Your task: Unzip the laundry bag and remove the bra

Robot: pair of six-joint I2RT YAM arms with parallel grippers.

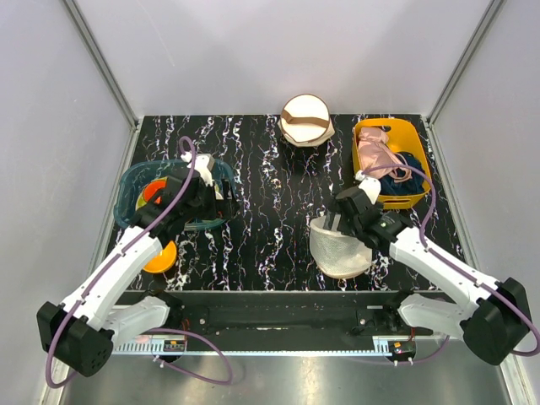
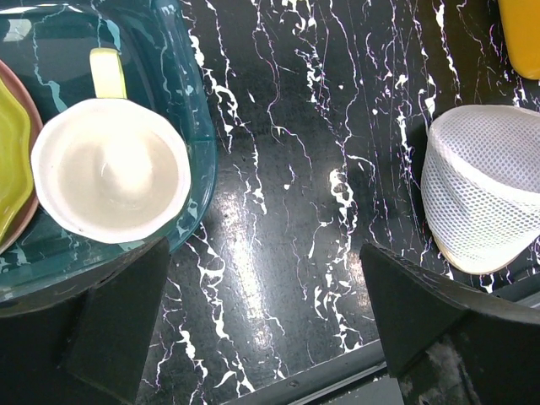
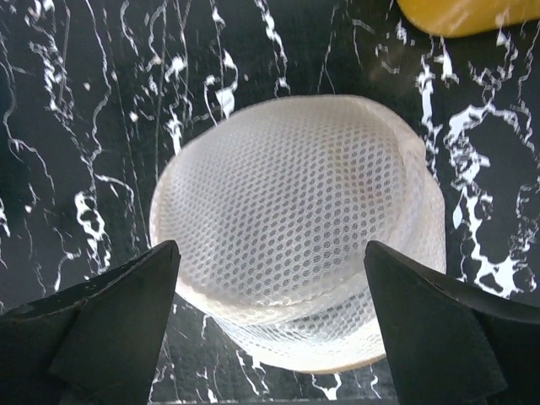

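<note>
White mesh laundry bag (image 3: pixel 287 211) lies apparently zipped beneath the right gripper (image 3: pixel 270 253), jaws spread wide, while the left gripper (image 2: pixel 263 253) hangs released beside the teal basin (image 2: pixel 198 143).

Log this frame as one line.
phase: pre-grasp | right gripper: open, above laundry bag | left gripper: open, over table beside teal tub | bag: looks closed | bra: not visible

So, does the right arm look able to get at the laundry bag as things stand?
Probably yes: the right gripper hangs open directly over the laundry bag, with nothing between them.
</note>
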